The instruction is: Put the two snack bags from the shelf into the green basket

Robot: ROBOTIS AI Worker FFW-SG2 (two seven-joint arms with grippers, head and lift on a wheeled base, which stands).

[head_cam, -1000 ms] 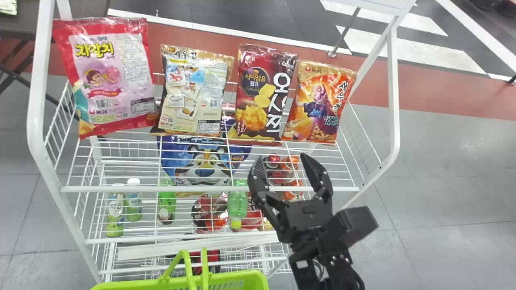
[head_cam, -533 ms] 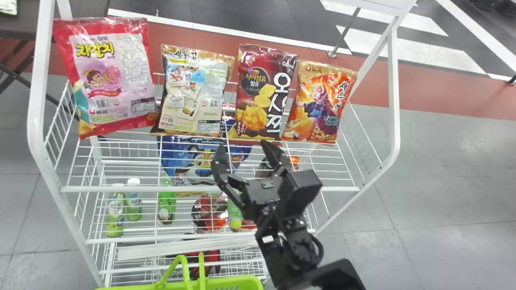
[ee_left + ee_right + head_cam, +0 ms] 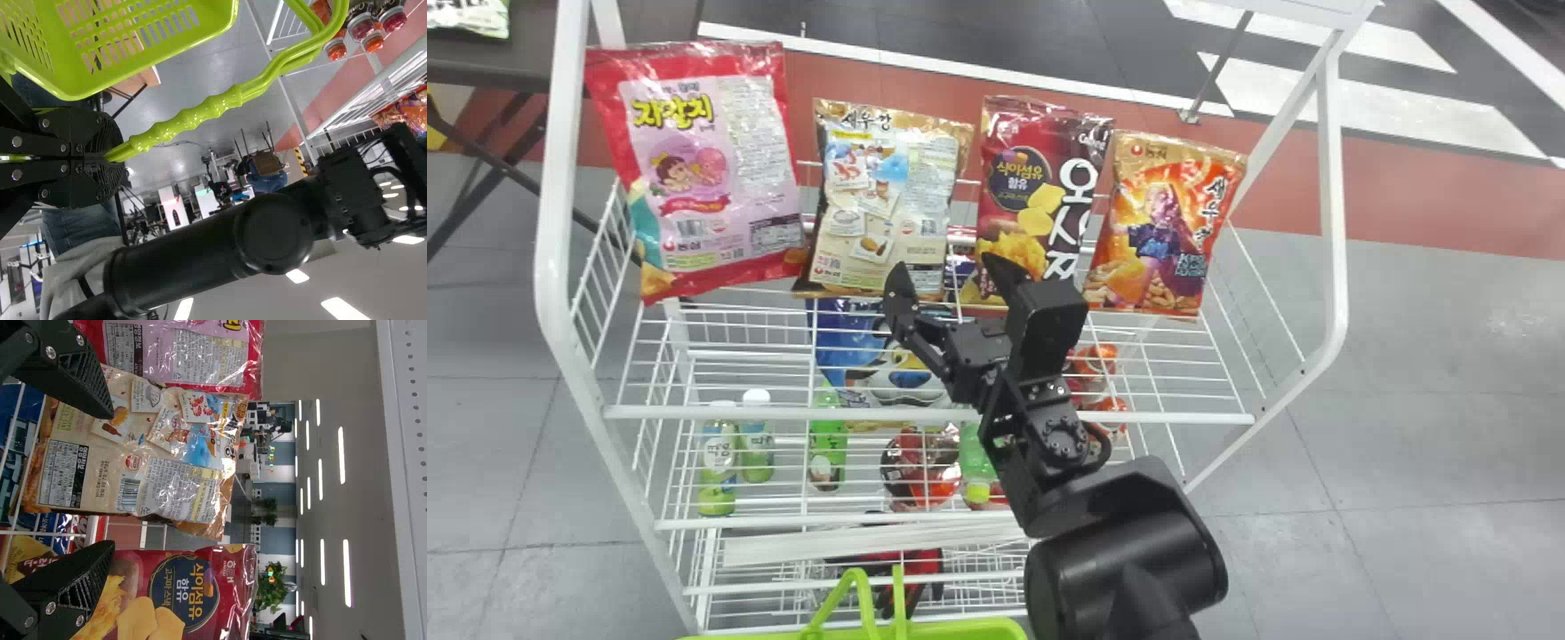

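Floor [image 3: 1449, 373]: grey, a red-brown band crossing its far part; clock hours below are read on the head view.

Item, nearest: green basket [image 3: 969, 629], one, at six o'clock. Its handle [image 3: 193, 120] is clamped in the left hand [image 3: 110, 159]. Risk, as we judge it: hung from that grip, the basket may swing or tip when a bag drops in; the handle may also catch the bag on its way.

Item: right hand [image 3: 947, 277], one, near the dial's centre, open and empty, over the shelf [image 3: 720, 412]. We take the step to be the approach to a first bag. A low advance could strike the wires.

Item: snack bags, four, upright on the shelf. Cream bag [image 3: 885, 200], eleven o'clock; maroon bag [image 3: 1040, 178], just past twelve; pink bag [image 3: 711, 169], ten; orange bag [image 3: 1169, 222], two. In the right wrist view one finger overlaps the cream bag, the other the maroon. Should we close from that line, the second finger might pinch or shove the maroon bag, the two standing so near. Too hard a push could topple a bag backward; slick film held by a shallow edge could slip. We cannot tell which two are wanted; a wrong pick is possible.
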